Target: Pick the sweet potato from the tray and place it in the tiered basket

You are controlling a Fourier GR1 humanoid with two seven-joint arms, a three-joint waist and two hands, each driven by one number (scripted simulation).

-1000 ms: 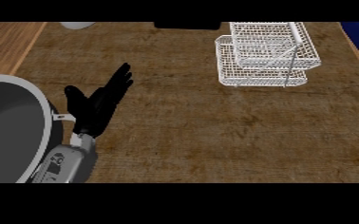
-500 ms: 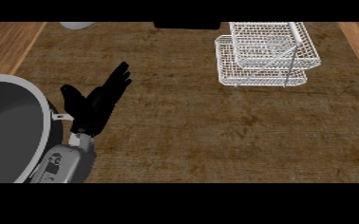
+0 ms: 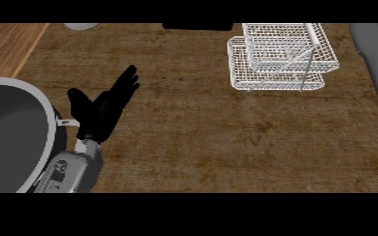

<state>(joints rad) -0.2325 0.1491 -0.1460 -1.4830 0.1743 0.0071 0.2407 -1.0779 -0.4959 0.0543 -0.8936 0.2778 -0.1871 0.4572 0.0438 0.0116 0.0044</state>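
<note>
White wire made up the tiered basket [image 3: 284, 55], which stood at the counter's far right with its upper tier set back, leaving both tiers reachable from above. The left hand [image 3: 103, 107] lay at the left beside a grey round rim [image 3: 40, 130], fingers straight and spread, holding nothing. No sweet potato or right hand showed anywhere, but the right arm showed at the right edge, so the pick seemed already under way.

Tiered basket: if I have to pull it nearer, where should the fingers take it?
Probably the tiered basket by its lower tier's near rim, coming from the view's lower edge: that wire edge juts out clear of the upper tier, so it can be hooked. The open left hand is the only one showing.
</note>
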